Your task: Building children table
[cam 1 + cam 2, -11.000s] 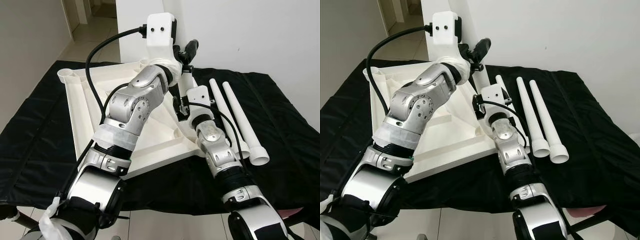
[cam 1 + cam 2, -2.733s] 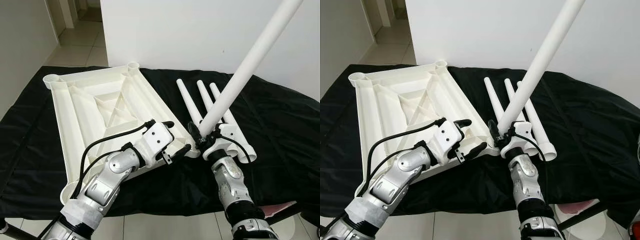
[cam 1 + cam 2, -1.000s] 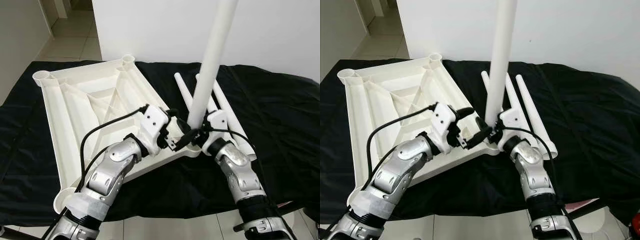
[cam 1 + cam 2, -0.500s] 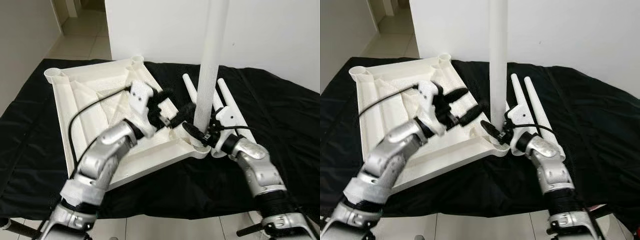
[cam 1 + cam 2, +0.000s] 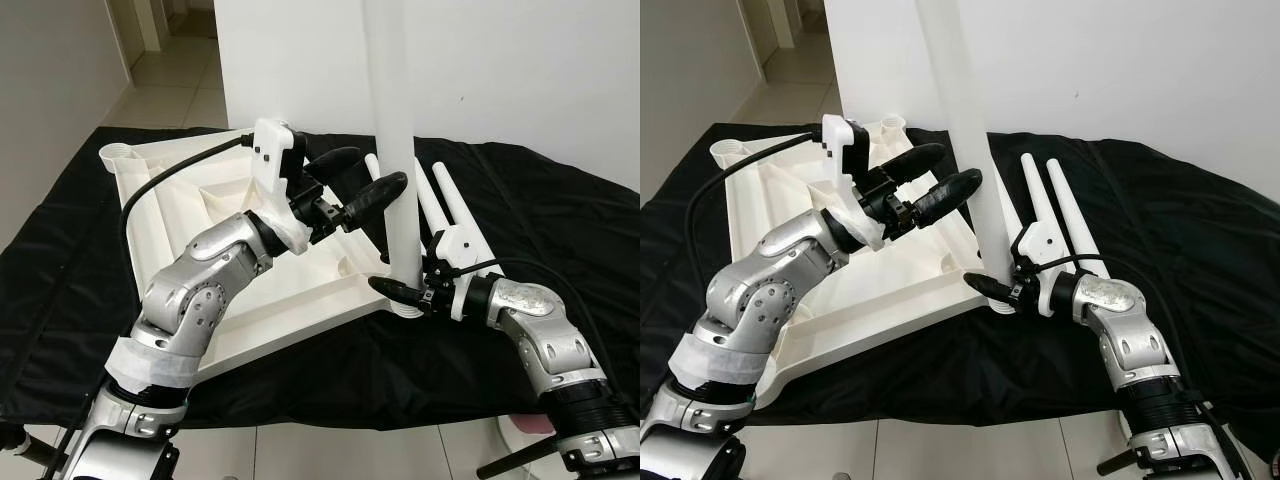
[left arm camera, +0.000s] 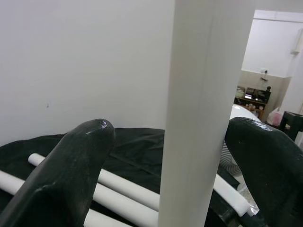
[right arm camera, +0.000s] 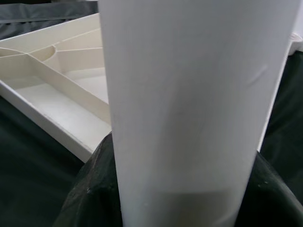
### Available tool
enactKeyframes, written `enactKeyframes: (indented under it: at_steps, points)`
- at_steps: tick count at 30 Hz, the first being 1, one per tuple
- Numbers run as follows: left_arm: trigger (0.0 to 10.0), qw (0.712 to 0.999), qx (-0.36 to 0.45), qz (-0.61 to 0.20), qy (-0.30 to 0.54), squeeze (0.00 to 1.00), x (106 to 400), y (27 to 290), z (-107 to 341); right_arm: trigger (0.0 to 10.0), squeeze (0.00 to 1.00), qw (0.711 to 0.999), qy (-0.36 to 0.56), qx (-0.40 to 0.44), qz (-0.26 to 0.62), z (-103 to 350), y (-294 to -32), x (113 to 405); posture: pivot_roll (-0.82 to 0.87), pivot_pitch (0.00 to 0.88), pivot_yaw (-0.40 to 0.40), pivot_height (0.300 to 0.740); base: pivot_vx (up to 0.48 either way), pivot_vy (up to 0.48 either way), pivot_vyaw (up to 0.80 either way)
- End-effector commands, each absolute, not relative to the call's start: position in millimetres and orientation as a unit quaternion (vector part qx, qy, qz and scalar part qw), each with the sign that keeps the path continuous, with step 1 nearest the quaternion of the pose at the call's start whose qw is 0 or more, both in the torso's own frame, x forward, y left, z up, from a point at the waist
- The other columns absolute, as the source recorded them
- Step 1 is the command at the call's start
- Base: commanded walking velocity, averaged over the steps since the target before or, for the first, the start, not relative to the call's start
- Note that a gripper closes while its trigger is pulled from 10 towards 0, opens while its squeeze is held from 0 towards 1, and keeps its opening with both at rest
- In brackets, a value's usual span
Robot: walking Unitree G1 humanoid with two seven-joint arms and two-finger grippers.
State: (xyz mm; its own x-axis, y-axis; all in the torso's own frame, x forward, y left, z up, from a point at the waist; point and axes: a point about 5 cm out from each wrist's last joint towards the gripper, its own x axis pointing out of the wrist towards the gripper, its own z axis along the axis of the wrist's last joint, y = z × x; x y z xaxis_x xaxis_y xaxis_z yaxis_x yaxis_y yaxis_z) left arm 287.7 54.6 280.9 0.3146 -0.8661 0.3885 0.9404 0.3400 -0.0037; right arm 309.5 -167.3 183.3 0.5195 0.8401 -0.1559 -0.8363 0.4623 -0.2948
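Change: the left gripper (image 5: pixel 360 178) has moved across to the leg's mid-shaft; the leg now stands upright
Left jaws: spread wide, one finger on each side of the upright leg (image 5: pixel 395 130); contact cannot be told
Right jaws: clenched on the leg's foot by the right gripper (image 5: pixel 400 290)
Leg: set at the near corner of the overturned tabletop (image 5: pixel 200 200)
Spare legs (image 5: pixel 1055 215): laid flat on the black cloth (image 5: pixel 560 230), just beside the tabletop

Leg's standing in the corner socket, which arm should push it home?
Right, probably. The right gripper grips the leg at its base by the tabletop corner; the left gripper is open around it higher up.
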Motion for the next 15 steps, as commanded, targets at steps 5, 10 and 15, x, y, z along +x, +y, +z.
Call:
enactKeyframes:
  at_steps: [5, 10, 15]
  points:
    - [10.0, 0.7, -0.08, -0.691, -0.161, 0.0, 266, 46, 283, 10.0, 0.0, 0.837, 0.005, -0.184, 0.515, 184, -160, 308, 0.03, 0.0, 0.0, 0.74, 0.0, 0.0, 0.0]
    - [10.0, 0.714, -0.086, -0.676, -0.161, 0.0, 269, 42, 284, 10.0, 0.0, 0.831, 0.013, -0.186, 0.524, 180, -156, 306, 0.03, 0.0, 0.001, 0.74, 0.0, 0.0, 0.0]
    - [10.0, 0.726, -0.091, -0.665, -0.152, 0.0, 272, 36, 287, 10.0, 0.0, 0.832, 0.018, -0.182, 0.523, 177, -157, 306, 0.03, 0.0, 0.001, 0.74, 0.0, 0.0, 0.0]
